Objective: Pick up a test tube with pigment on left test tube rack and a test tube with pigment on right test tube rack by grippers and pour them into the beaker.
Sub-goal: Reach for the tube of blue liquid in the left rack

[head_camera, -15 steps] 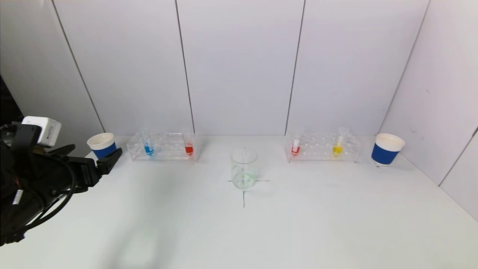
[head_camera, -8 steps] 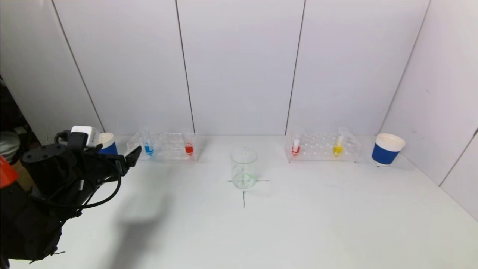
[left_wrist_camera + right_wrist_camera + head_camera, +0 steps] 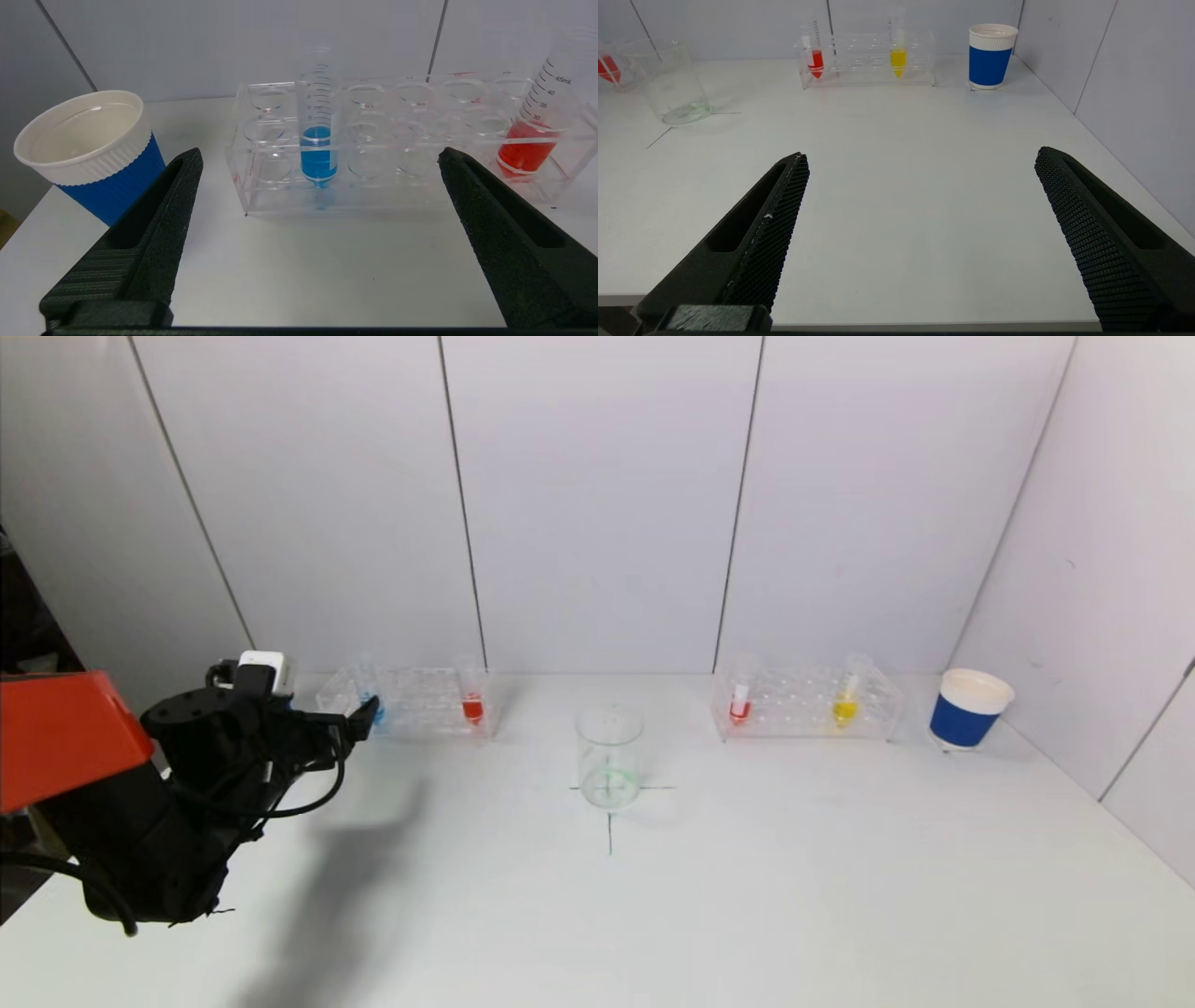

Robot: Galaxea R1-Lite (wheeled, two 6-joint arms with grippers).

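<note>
We have our left tool (image 3: 317, 186) spread wide and released just short of the left test tube rack (image 3: 373, 186), so the blue test tube (image 3: 317, 140) stands straight ahead between its fingers, ready to be closed on. The red test tube (image 3: 532, 140) sits beyond one finger. Our right tool (image 3: 920, 186), also released and holding nothing, waits high over the tabletop (image 3: 901, 186), well short of the right test tube rack (image 3: 868, 63); the beaker (image 3: 609, 756) stands apart from both.
</note>
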